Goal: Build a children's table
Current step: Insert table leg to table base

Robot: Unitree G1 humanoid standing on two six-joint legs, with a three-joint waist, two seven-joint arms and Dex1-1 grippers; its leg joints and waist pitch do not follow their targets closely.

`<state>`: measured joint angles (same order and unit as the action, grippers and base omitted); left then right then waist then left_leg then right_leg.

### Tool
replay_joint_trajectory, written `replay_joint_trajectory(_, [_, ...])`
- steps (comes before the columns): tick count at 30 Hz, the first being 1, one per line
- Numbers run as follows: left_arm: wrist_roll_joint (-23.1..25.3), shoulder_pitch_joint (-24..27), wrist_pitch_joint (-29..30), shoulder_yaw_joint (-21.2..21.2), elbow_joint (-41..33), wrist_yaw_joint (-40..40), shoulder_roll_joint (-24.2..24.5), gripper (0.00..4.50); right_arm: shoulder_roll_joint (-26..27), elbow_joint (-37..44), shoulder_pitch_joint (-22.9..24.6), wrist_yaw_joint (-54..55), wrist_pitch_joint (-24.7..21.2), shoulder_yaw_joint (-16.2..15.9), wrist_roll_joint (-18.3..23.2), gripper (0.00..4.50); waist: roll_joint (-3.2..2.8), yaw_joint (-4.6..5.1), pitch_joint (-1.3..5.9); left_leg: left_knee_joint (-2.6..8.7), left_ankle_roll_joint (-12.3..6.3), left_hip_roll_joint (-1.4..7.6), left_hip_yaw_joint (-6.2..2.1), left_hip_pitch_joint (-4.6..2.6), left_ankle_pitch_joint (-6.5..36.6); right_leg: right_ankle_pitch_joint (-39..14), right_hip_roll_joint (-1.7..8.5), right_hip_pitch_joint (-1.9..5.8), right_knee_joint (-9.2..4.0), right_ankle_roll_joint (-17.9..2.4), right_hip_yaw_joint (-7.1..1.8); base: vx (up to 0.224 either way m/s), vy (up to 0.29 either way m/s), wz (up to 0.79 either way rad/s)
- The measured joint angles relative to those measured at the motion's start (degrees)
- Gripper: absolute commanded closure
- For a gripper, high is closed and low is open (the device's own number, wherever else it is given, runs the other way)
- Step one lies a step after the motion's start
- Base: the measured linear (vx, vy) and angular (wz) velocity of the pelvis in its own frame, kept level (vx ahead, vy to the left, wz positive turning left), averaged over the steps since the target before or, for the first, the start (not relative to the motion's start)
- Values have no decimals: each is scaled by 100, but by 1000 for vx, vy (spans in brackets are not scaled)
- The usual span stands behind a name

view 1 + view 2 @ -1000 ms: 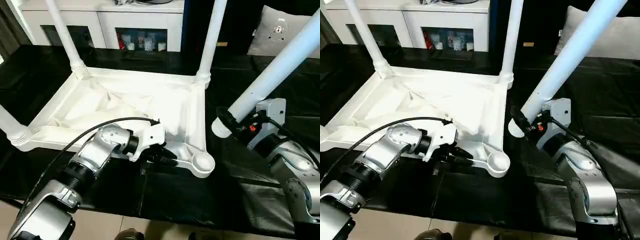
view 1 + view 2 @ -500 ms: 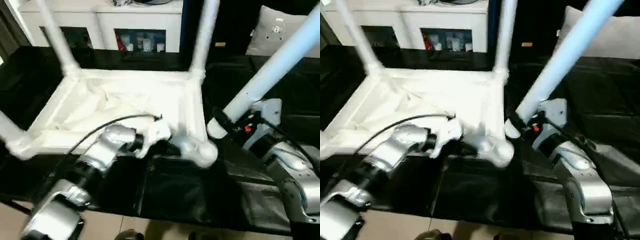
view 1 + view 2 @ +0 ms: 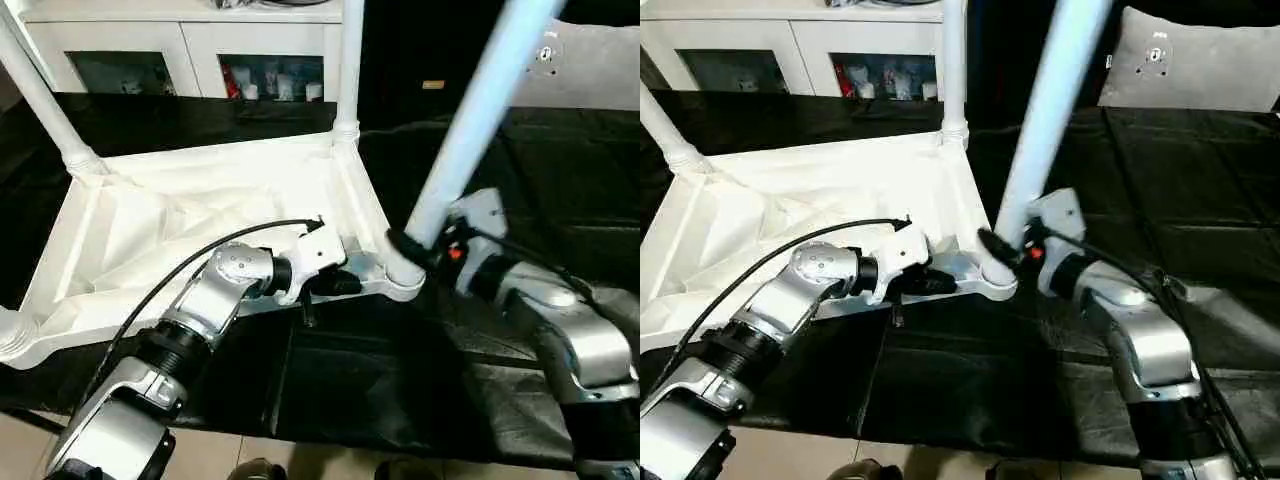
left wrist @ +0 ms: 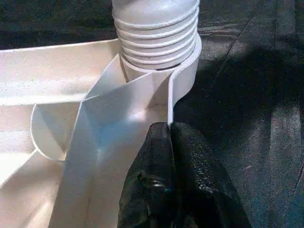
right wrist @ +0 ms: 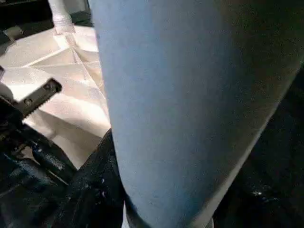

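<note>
The children's table top (image 3: 180, 215) lies upside down on the black worktable, all white. Three legs stand in its sockets, one at the far right corner (image 3: 348, 60). The fourth leg (image 3: 470, 120) leans slightly right, and its threaded end (image 4: 156, 28) sits in the near right corner socket (image 3: 400, 280). My right gripper (image 3: 410, 245) is shut on that leg just above the socket, a black finger (image 5: 90, 190) beside it. My left gripper (image 4: 169, 126) is shut on the top's thin rim right beside the same socket (image 3: 995, 282).
The black cover (image 3: 400, 380) runs to the worktable's front edge close below my arms. A white cabinet (image 3: 200, 50) stands behind the worktable and a grey cushion (image 3: 1190, 65) lies at the back right. A black cable (image 3: 200, 255) arcs over my left forearm.
The right gripper has swung the leg left and more upright; its threaded end now sits in the near right socket, which stood empty. The left gripper stays at the rim. The view has shifted too.
</note>
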<state>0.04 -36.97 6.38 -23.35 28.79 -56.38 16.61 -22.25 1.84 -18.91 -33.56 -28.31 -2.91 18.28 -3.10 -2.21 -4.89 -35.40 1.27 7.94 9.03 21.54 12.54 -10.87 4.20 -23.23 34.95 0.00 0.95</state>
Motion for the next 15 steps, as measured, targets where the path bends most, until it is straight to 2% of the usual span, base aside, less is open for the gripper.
replay_joint_trajectory(1, [8,0,7,0,-2,9,0,450,-1,-14,-16,-13,0,-1,-4,260,1,0,-1,0,0,0,0,-1,0,0,0,0,1,0,0,0,0,0])
replay_joint_trajectory(3, [-59,-3,195,46,-28,7,-21,406,16,-128,-115,-68,37,-5,-15,260,7,8,-4,0,2,0,2,-4,0,0,0,0,3,0,-1,0,0,0])
replay_joint_trajectory(8, [-120,12,316,103,-35,-26,15,368,86,-282,-155,-67,238,15,-34,260,12,-3,-8,0,30,1,3,-3,14,0,1,0,3,0,-1,0,0,0])
replay_joint_trajectory(15, [-5,62,324,87,-36,-37,108,362,123,-478,-272,-170,335,13,-54,260,18,-29,-12,0,28,1,7,-1,14,0,5,0,0,0,-1,0,0,0])
